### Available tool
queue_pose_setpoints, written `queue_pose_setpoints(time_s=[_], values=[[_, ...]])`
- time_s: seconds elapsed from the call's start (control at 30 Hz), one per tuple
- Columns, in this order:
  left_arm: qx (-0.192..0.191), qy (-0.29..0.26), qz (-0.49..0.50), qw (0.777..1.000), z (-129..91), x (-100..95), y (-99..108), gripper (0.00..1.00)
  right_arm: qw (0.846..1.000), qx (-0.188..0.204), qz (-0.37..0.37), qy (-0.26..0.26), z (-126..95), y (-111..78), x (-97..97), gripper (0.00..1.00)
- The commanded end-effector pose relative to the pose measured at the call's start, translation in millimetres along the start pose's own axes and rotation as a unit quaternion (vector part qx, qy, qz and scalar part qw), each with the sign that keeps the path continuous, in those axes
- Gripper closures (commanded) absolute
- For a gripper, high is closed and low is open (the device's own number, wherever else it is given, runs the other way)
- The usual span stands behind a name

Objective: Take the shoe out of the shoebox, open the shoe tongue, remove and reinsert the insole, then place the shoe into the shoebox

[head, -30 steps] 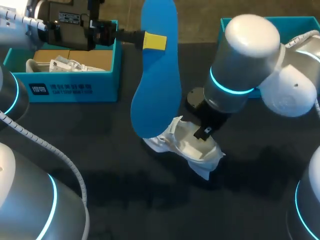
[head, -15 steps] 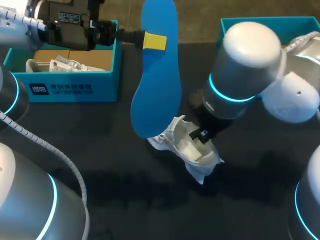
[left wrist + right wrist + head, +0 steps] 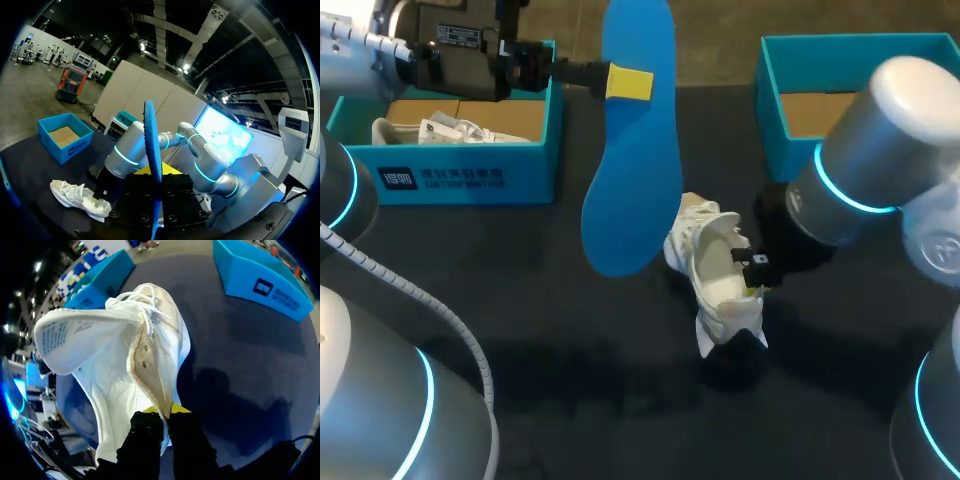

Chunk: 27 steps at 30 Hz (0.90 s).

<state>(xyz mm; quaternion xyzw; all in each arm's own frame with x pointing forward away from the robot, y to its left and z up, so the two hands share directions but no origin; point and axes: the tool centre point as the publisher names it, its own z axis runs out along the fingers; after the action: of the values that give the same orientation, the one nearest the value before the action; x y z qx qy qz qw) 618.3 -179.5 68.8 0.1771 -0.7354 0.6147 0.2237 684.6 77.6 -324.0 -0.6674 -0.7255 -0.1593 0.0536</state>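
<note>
The dark desk carries two blue boxes: the left shoebox, with white items on its cardboard floor, and the right shoebox, whose cardboard floor is bare where visible. The left arm enters above the left shoebox. The left jaws are pinched on the blue insole, one yellow fingertip flat against its upper face. The insole hangs clear of the desk, its lower end just beside the white shoe. The shoe lies on the desk between the two boxes, outside both. The head view shows the black body of the right jaws and a bit of yellow fingertip against the shoe's rear, below the right arm. The right wrist view supplies the grip: the right jaws are closed on the rim of the shoe opening, yellow fingertips on either side of the tan-lined edge, tongue and laces ahead of them. The left wrist view shows the insole edge-on, rising from between the left jaws, with the shoe on the desk beyond, the right arm over it, and a blue box farther off.
</note>
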Motion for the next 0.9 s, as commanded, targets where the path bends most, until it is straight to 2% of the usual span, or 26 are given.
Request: queue_pose_setpoints(time_s=[0.03,0.3,0.9], values=[[-0.001,0.0,0.0,1.0,0.7,-0.9,-0.7,1.0,0.999,-0.032,0.016,0.033,13.6,-5.8,3.1,1.0],[-0.001,0.0,0.0,1.0,0.7,-0.9,-0.7,1.0,0.999,-0.022,-0.002,0.035,28.8,-3.6,17.1,1.0],[-0.001,0.0,0.0,1.0,0.7,-0.9,-0.7,1.0,0.999,-0.009,-0.008,0.042,56.7,3.4,19.1,1.0]])
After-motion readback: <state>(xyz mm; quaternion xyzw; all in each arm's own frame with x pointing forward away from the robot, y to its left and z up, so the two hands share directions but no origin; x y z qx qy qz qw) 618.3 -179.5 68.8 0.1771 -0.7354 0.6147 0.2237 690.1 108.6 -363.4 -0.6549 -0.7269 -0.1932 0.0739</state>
